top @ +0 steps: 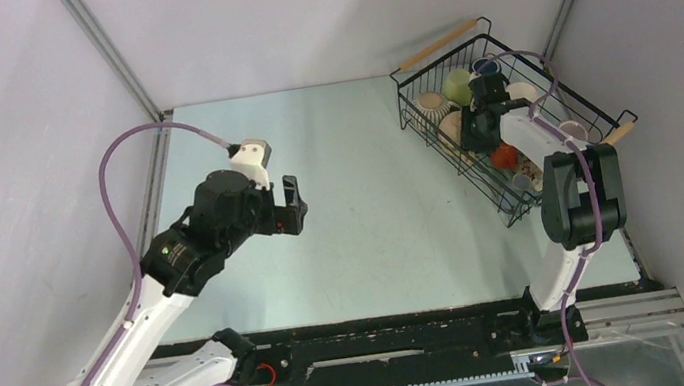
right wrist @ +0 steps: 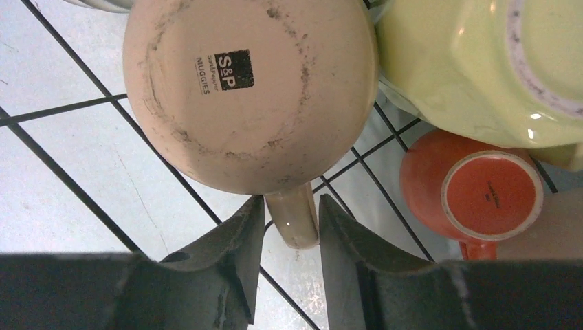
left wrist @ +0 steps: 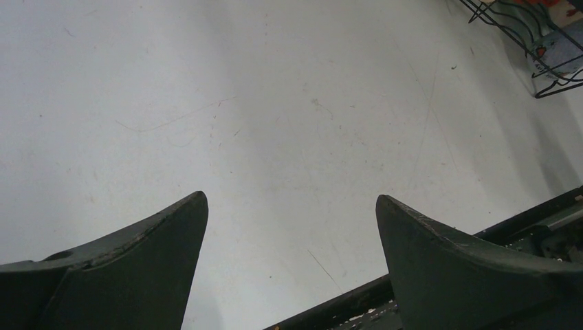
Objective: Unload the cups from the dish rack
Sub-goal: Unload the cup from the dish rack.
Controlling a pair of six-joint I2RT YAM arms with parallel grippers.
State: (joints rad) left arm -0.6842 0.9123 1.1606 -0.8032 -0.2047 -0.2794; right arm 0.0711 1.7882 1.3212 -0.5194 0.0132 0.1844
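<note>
Right gripper (right wrist: 292, 206) pinches the handle of the upturned tan mug (right wrist: 247, 89) inside the dish rack (top: 439, 44); left gripper (left wrist: 292, 201) spread wide

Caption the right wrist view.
Right gripper clamps the handle of the upturned tan mug in the rack, orange cup alongside.

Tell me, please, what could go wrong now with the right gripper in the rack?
The right gripper pinches only the handle of the tan mug; the upside-down mug may swing or slip when lifted.
The yellow-green cup and the orange cup lie close beside it and could be knocked.
</note>
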